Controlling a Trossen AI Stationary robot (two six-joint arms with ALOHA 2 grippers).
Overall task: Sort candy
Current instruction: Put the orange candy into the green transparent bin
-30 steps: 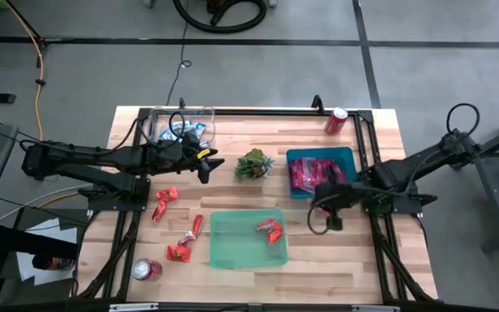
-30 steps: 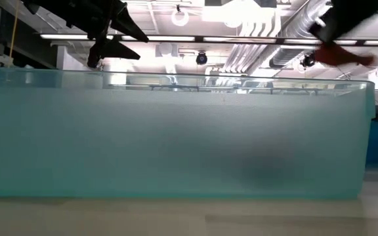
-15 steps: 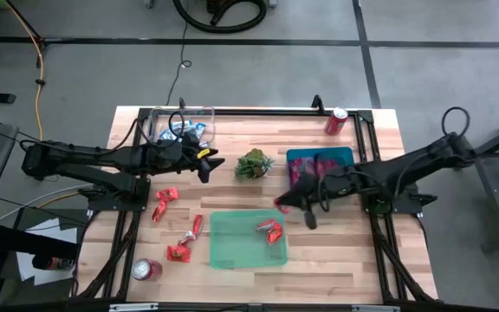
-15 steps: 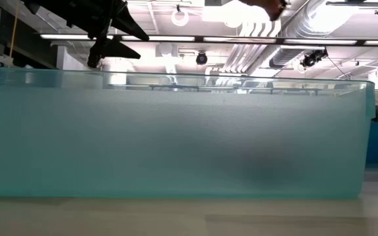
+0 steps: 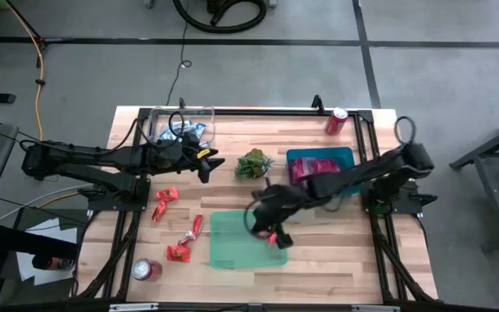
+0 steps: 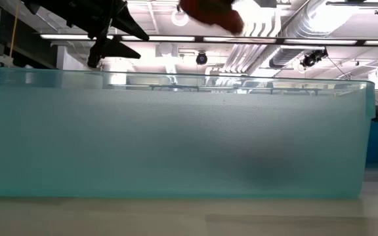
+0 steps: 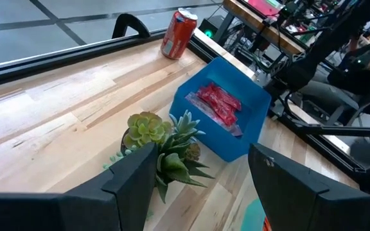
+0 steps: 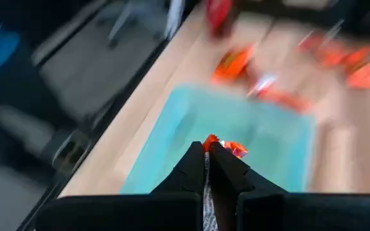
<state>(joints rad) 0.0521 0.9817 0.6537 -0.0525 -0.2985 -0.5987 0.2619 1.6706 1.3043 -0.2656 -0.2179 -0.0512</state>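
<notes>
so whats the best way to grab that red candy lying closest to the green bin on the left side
Take the red-orange candy across its narrow middle, coming straight down from above. It lies flat on the table, long and thin, angled slightly, with bare wood on both long sides, so fingers should close across its width. The left gripper is probably the nearer one.

I work in a robotics lab or workshop — my butcher-block table (image 5: 336,260) stands in a black metal frame (image 5: 232,111) on a bare grey concrete floor (image 5: 258,74), crossed by dark lines and a trailing orange cable (image 5: 36,61). Level across the table, an open industrial ceiling shows white ducts and pipes (image 6: 268,26) and strip lights (image 6: 176,38) — more benches cluttered with gear (image 7: 288,19) stand beyond.
</notes>
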